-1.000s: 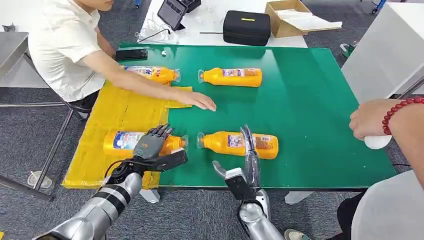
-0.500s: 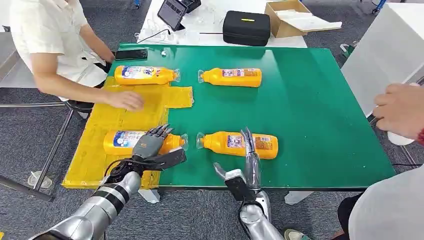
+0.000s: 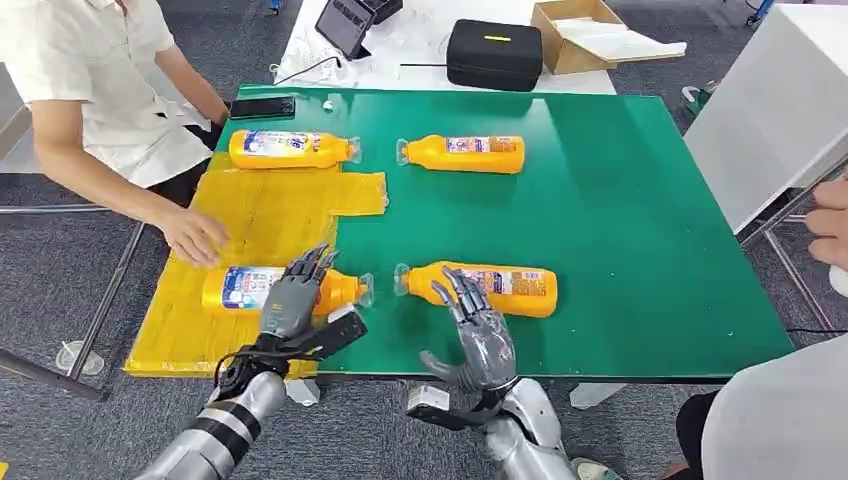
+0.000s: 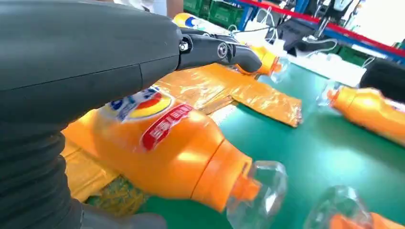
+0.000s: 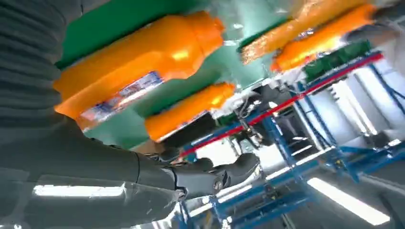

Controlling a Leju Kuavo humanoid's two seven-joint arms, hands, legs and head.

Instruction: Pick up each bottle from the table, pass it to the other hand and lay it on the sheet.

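right hand [image 3: 478, 338] fingers wide, holds nothing | bottle [image 3: 480, 286] just past fingertips | left hand [image 3: 296, 298] spread over sheet bottle [image 3: 262, 288] | risk: bump, round bottle rolls off

Four orange bottles [image 3: 286, 148]; one yellow sheet [image 3: 255, 215]

head cam: high up, looking down over the green table [image 3: 620, 220] | wrist cams: super close, low, tilted | all catch the orange bottles [image 3: 480, 287]
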